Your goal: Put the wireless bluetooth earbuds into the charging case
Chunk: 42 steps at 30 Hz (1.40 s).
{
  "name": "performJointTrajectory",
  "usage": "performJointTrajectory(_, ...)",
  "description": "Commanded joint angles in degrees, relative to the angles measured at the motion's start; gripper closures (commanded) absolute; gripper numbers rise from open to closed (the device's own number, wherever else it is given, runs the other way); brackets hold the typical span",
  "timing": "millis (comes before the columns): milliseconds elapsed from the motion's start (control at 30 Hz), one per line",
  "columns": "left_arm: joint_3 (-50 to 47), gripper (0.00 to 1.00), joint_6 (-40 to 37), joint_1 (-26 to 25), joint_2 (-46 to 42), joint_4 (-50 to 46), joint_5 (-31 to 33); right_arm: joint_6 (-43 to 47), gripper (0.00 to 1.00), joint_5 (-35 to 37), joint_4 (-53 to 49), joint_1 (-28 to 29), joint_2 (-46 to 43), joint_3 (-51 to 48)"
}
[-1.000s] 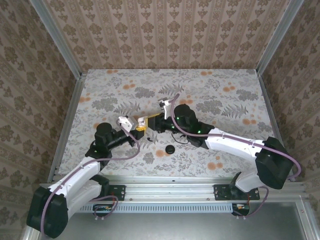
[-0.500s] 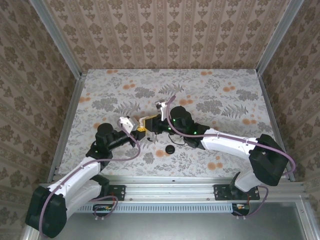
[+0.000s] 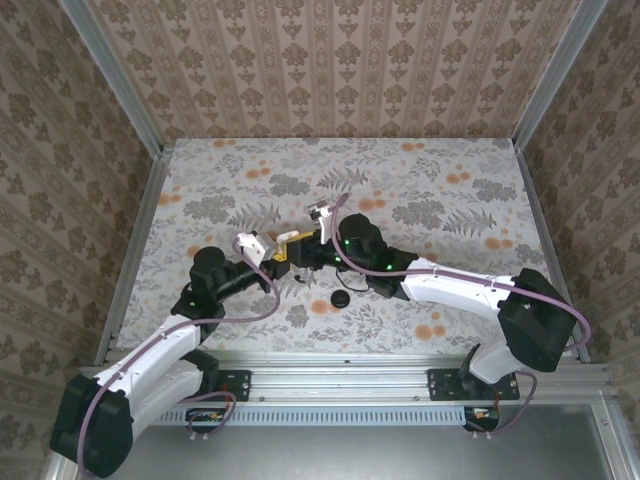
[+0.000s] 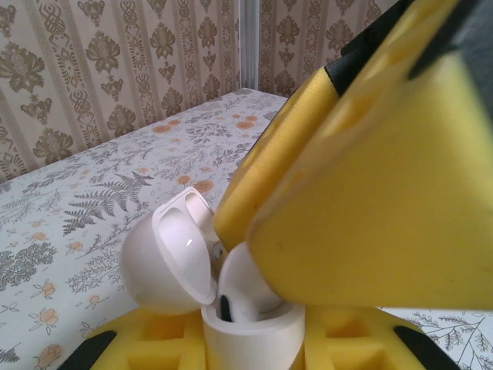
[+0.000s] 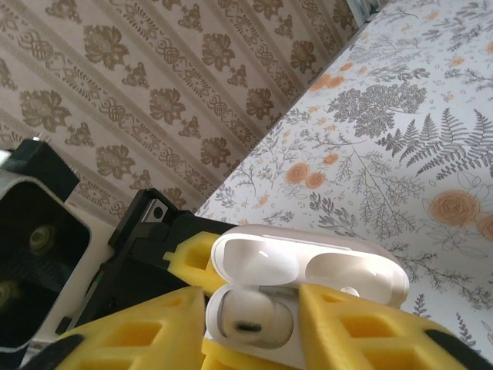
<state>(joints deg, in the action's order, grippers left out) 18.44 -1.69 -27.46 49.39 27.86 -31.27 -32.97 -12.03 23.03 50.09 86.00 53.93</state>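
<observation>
My left gripper is shut on the white charging case and holds it upright, with the lid swung open. One white earbud sits in a socket of the case. In the right wrist view the same earbud lies between the yellow fingers of my right gripper, which stand open on either side of it with a small gap. The case lid opens away behind it. From above, both grippers meet at the table's middle: left gripper, right gripper.
A black round disc lies on the flowered table just in front of the grippers, with a small dark bit beside it. Patterned walls close in the back and sides. The right gripper's yellow fingers loom over the case.
My right gripper's jaws have parted around the earbud, which now rests in the case. The right arm has edged a little left. The left gripper has kept its grip and barely moved.
</observation>
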Motion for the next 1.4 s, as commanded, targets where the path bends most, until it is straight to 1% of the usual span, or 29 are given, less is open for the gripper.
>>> performJointTrajectory(0,1.4,0.91,1.0,-0.5,-1.8,3.6,-0.2,-1.3,0.55,0.1,-1.3,-0.7,-0.8,0.4)
performJointTrajectory(100,1.1,0.91,0.8,-0.4,-1.8,3.5,-0.1,-2.7,0.50,-0.3,-0.9,-1.8,-2.2,0.0)
performJointTrajectory(200,0.7,0.91,0.4,-0.4,-1.8,3.5,0.0,-4.7,0.48,-1.1,-1.3,-4.1,-4.5,-0.8)
performJointTrajectory(267,0.5,0.91,0.2,-0.4,-1.8,3.5,0.0,-6.3,0.48,-1.3,-2.9,-6.3,-5.8,-1.4)
performJointTrajectory(300,0.5,0.91,0.0,-0.4,-1.7,3.4,-0.1,-6.7,0.47,-1.4,-5.6,-7.7,-7.9,-1.5)
performJointTrajectory(333,0.5,0.91,-0.1,-0.4,-1.7,3.1,-0.1,-6.7,0.47,-1.1,-9.0,-8.9,-8.7,-1.1)
performJointTrajectory(433,0.6,0.91,-0.8,-0.5,-1.4,2.5,-0.1,-5.3,0.47,-0.8,-23.4,-13.4,-9.9,1.1)
performJointTrajectory(600,0.9,0.91,-2.0,-0.6,-0.2,1.0,-0.2,3.6,0.48,-1.7,-52.6,-22.5,-5.8,9.1)
performJointTrajectory(667,1.1,0.91,-2.0,-0.6,0.4,1.0,-0.2,8.9,0.50,-1.3,-63.2,-26.0,-1.9,13.0)
performJointTrajectory(733,1.2,0.91,-2.3,-0.7,0.8,0.6,-0.4,15.9,0.50,-0.5,-71.9,-29.2,1.7,16.8)
performJointTrajectory(833,1.5,0.91,-2.7,-0.7,0.9,0.0,-0.2,26.1,0.49,6.2,-82.7,-32.5,6.8,22.1)
performJointTrajectory(900,1.5,0.91,-2.9,-0.7,0.9,-0.4,0.0,34.8,0.48,10.2,-86.5,-33.8,9.1,24.3)
performJointTrajectory(933,1.5,0.91,-2.9,-0.8,1.0,-0.7,0.1,38.6,0.46,12.9,-86.2,-34.4,9.2,24.1)
performJointTrajectory(1000,1.6,0.91,-3.1,-0.8,0.9,-1.5,0.4,46.2,0.43,14.1,-84.2,-35.8,8.7,22.5)
performJointTrajectory(1067,1.8,0.91,-3.2,-0.8,0.8,-2.3,0.4,54.4,0.42,13.0,-82.0,-36.9,7.9,20.4)
performJointTrajectory(1133,1.9,0.91,-3.1,-0.8,0.8,-2.9,0.5,64.4,0.47,10.2,-80.3,-38.1,6.4,17.9)
performJointTrajectory(1200,1.8,0.91,-2.9,-0.8,0.8,-3.1,0.7,73.2,0.48,9.6,-78.0,-38.7,4.8,15.4)
performJointTrajectory(1300,1.6,0.90,-2.5,-0.8,1.1,-3.1,0.9,86.4,0.44,8.5,-74.4,-42.0,2.8,11.7)
performJointTrajectory(1367,1.6,0.90,-2.3,-0.7,1.4,-3.2,0.7,94.0,0.44,4.9,-73.8,-45.5,1.9,10.8)
